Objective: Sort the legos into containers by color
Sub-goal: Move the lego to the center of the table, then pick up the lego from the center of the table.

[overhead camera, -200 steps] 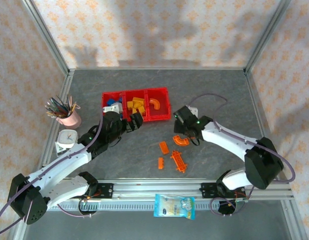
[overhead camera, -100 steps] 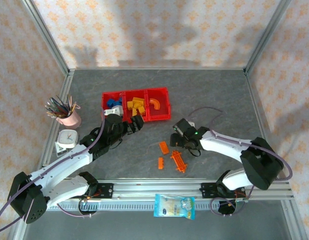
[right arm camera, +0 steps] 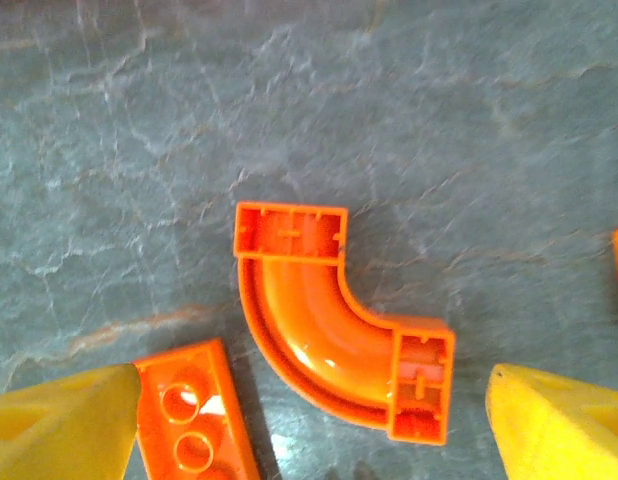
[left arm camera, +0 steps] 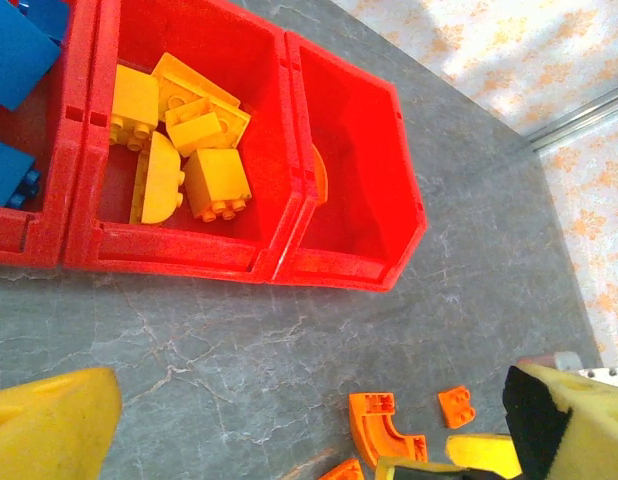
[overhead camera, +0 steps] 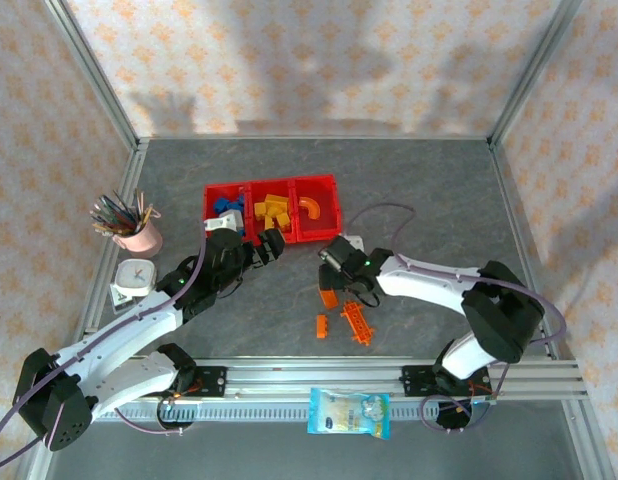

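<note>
Curved orange lego seen under the right end effector, on the bench.
It is spread apart with nothing gripped; a flat orange brick lies just beside the curve. The left end effector is also spread wide, near the red containers, where yellow bricks are seen in the middle bin.

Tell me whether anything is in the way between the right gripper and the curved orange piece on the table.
Nothing visible does. The right gripper is open over the curved orange piece, a finger to each side. A flat orange brick lies close beside it, by one finger, not on top.
</note>
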Tool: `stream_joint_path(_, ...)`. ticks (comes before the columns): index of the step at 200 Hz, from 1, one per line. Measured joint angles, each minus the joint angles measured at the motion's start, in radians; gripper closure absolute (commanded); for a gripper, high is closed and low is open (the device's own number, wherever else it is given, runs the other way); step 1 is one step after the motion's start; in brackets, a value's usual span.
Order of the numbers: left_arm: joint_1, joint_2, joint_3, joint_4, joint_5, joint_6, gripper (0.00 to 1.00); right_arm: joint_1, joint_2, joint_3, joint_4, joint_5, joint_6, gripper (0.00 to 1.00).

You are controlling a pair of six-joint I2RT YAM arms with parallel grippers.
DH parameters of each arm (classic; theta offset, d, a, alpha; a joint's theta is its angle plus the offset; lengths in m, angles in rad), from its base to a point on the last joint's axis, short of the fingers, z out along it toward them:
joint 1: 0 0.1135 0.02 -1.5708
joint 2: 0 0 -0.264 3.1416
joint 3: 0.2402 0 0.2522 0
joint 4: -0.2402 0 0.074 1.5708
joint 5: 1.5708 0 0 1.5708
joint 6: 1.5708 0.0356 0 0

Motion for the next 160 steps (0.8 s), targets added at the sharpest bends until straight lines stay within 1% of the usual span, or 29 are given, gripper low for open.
stream_joint_path(28, 0.000, 0.000, 0.000, 0.000, -0.006, 0.000, 0.01, -0.001, 0.063, 0.068, -0.014, 0.039, -0.021, 0.21)
stream_joint_path(50, 0.000, 0.000, 0.000, 0.000, -0.014, 0.000, 0.01, -0.015, 0.122, 0.104, -0.011, 0.047, -0.026, 0.27)
stream_joint_path(75, 0.000, -0.011, 0.000, -0.011, -0.018, 0.000, 0.01, -0.036, 0.182, 0.122, 0.001, 0.050, -0.035, 0.33)
stream_joint_path(109, 0.000, -0.033, 0.000, -0.016, -0.039, 0.001, 0.01, -0.052, 0.235, 0.131, 0.030, 0.046, -0.050, 0.44)
stream_joint_path(136, 0.000, -0.037, 0.000, -0.018, -0.043, 0.001, 0.01, -0.061, 0.252, 0.137, 0.047, 0.041, -0.066, 0.56)
stream_joint_path(148, 0.000, -0.037, 0.000, -0.019, -0.043, 0.001, 0.01, -0.065, 0.253, 0.137, 0.058, 0.036, -0.071, 0.64)
stream_joint_path(160, 0.000, -0.037, 0.000, -0.019, -0.044, 0.002, 0.01, -0.068, 0.253, 0.137, 0.067, 0.032, -0.073, 0.68)
